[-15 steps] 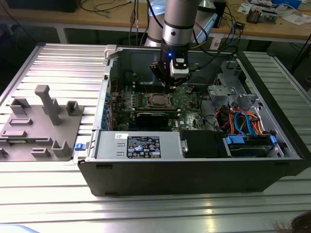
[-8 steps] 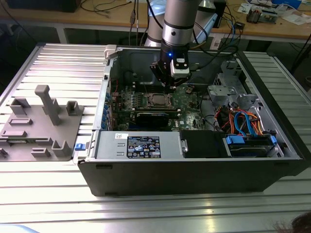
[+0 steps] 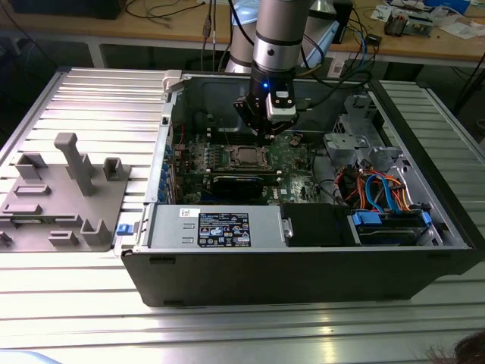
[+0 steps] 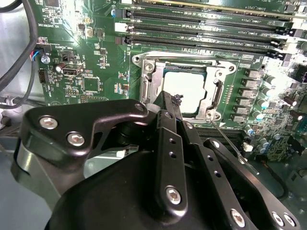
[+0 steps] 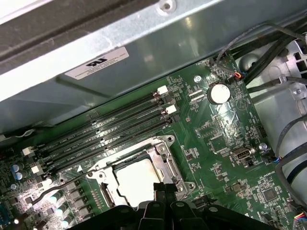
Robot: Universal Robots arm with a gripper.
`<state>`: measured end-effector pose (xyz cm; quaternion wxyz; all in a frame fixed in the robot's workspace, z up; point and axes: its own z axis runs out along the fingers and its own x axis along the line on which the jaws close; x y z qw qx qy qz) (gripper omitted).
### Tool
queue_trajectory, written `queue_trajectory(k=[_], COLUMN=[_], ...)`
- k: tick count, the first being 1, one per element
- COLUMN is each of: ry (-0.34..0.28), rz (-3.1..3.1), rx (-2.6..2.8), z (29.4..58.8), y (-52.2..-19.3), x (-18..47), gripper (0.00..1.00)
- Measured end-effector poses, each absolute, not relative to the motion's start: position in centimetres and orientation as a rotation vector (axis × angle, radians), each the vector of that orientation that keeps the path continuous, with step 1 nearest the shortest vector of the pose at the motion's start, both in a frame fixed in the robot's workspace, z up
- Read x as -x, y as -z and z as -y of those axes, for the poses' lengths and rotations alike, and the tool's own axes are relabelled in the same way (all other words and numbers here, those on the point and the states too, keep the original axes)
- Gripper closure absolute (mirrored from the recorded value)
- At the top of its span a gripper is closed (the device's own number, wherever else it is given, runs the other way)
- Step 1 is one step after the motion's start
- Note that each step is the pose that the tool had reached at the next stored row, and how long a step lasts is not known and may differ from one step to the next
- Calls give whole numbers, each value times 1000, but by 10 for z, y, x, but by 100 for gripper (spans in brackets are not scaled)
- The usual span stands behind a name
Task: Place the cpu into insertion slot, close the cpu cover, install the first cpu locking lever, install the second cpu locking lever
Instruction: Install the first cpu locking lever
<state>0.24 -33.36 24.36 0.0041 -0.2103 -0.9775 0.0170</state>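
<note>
1. Gripper (image 4: 171,101), fingers pressed together, tips at the cpu cover's (image 4: 217,88) edge, in the open case's (image 3: 303,265) far half.
2. Cpu (image 4: 184,90) sits in the insertion slot (image 4: 144,66), cover lying over it.
3. Thin locking lever (image 4: 231,143) angles away from one corner of the slot.

Ribbed metal table (image 3: 76,322), wooden bench (image 3: 151,32)

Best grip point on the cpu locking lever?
Probably the free end of the cpu locking lever, pinched across the rod from above: it's a thin wire that seems to angle clear of the board there, its root tucked against the cpu cover.
</note>
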Motion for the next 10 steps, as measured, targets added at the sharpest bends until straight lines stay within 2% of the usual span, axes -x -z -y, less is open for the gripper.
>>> queue_trajectory(k=[10], ry=[-53], rz=[3068], rx=[638], z=[334], y=[-244], x=[-2], gripper=[89])
